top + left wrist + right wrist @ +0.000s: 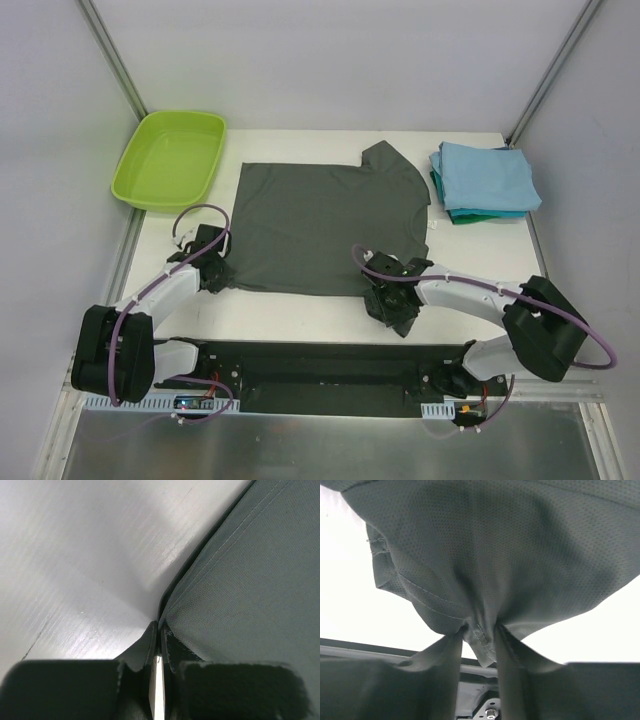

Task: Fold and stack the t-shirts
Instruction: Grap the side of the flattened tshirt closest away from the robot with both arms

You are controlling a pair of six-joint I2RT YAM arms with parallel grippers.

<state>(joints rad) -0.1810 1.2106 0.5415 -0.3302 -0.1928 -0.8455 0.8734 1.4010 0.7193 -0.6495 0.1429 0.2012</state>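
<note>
A dark charcoal-grey t-shirt [320, 220] lies spread flat in the middle of the table, one sleeve at the back. My left gripper [215, 270] is shut on its near-left hem corner; in the left wrist view the jaws [159, 630] pinch the stitched cloth edge [240, 590] low on the table. My right gripper [385, 298] is closing on a bunched near-right part of the shirt; in the right wrist view the cloth [490, 560] drapes up from between the fingertips [481, 635]. A folded light blue shirt [485, 175] lies on a teal one [470, 213] at the back right.
A lime-green plastic tub [170, 158] stands at the back left corner. Grey walls with metal posts close in the table on three sides. A black base rail [320, 375] runs along the near edge.
</note>
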